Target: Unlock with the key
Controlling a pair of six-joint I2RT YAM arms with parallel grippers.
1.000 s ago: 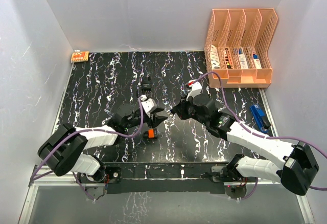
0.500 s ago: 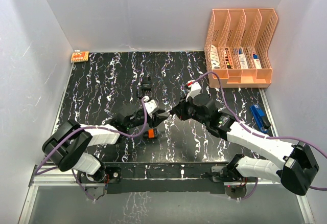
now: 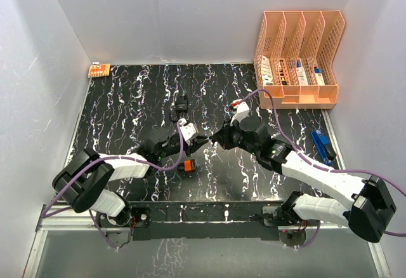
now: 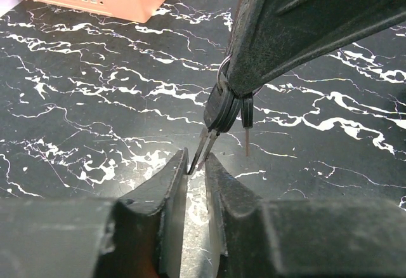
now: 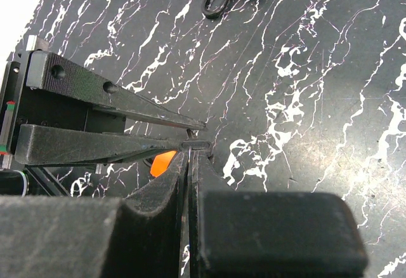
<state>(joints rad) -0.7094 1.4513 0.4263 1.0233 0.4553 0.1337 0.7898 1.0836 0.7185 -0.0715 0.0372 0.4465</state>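
Observation:
My right gripper point(image 3: 217, 139) is shut on a bunch of black-headed keys point(image 4: 223, 108) and holds it above the table; in the right wrist view its jaws point(image 5: 190, 158) pinch the bunch flat. The metal blades hang down, and their tips sit between the narrowly parted jaws of my left gripper point(image 4: 196, 162), one blade touching the left finger point(image 4: 172, 183). In the top view the left gripper point(image 3: 200, 140) meets the right one tip to tip. The black padlock point(image 3: 183, 106) lies on the table behind them, its shackle swung out point(image 5: 216, 2).
A small orange and black object point(image 3: 186, 165) lies under the left gripper and also shows in the right wrist view point(image 5: 162, 162). A peach file rack point(image 3: 298, 59) stands at the back right. A blue object point(image 3: 322, 146) lies at the right edge, an orange card point(image 3: 99, 70) at the back left.
My left gripper has moved up and right, away from the orange object, to the keys, and its jaws have narrowed around the blades. The right arm has barely moved.

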